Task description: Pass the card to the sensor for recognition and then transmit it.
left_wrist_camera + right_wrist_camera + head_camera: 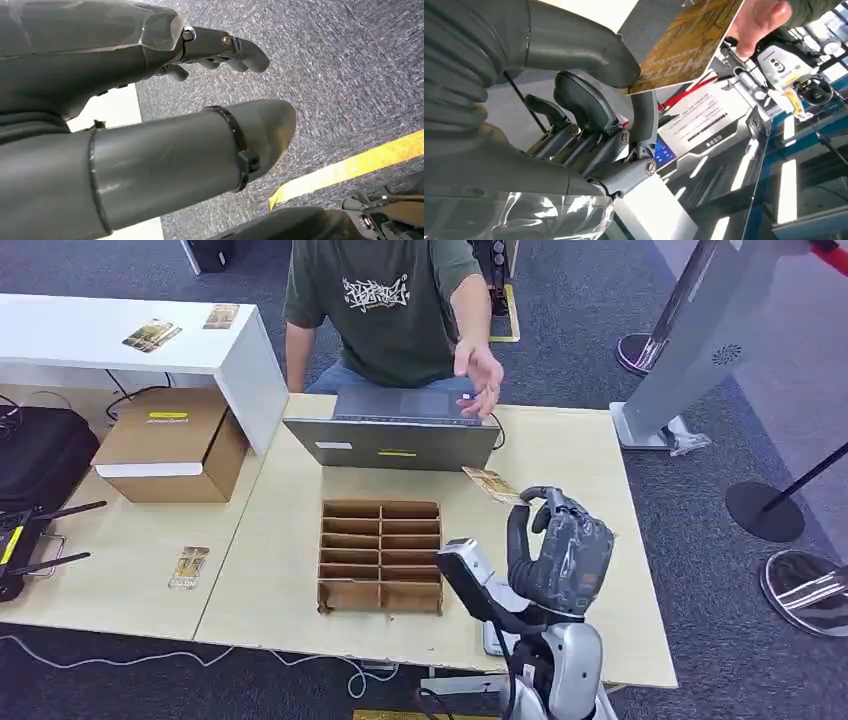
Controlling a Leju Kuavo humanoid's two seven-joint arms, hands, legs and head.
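1. Far left: a white rectangular side table (pixel 120 340) carrying two small printed cards (pixel 152 335); nearer, a closed brown cardboard box (pixel 172 445) and a black bag (pixel 40 455).
2. Left, near edge of the pale wooden worktop (pixel 560 450): a loose printed card (pixel 188 567) lying flat.
3. Centre: a brown cardboard sorting tray with two columns of slots (pixel 381 556); just beyond it, a grey open laptop (pixel 395 432).
4. Far centre: a person in a dark green printed T-shirt (pixel 385 305), one hand (pixel 478 375) raised over the right end of the laptop.
5. Right of the tray: the right robot hand (pixel 555 545), raised above the worktop, its thumb and a finger (pixel 641 117) clamped on the corner of a tan printed rectangular card (pixel 492 485); the card tilts toward the laptop. In the right wrist view the person's fingers are behind the card's far edge.
6. Far right, on the grey carpet (pixel 690 540): a silver slanted stand (pixel 690 340) and black round post bases (pixel 765 510).
7. Left robot hand (pixel 210 85): fingers apart, holding nothing, hanging above carpet beside a yellow floor stripe (pixel 350 167).
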